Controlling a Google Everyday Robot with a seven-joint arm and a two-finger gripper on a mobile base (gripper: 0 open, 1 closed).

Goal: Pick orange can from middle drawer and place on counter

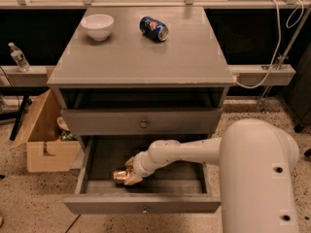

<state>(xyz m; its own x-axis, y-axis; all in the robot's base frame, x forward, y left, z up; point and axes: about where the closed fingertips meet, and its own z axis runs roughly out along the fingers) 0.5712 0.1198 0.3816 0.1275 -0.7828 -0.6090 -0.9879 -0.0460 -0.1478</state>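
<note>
The orange can point(120, 177) lies on its side in the open middle drawer point(141, 204), near the drawer's front left. My gripper point(130, 170) reaches down into the drawer from the right and sits right over the can, touching or nearly touching it. My white arm and big white shoulder fill the lower right of the camera view. The counter point(141, 62) is the grey cabinet's flat top, above both drawers.
A white bowl point(97, 26) and a blue soda can point(153, 28) lying on its side sit at the back of the counter. The upper drawer point(142, 122) is closed. An open cardboard box point(46, 142) stands on the floor left of the cabinet. A water bottle point(18, 57) stands on a ledge at far left.
</note>
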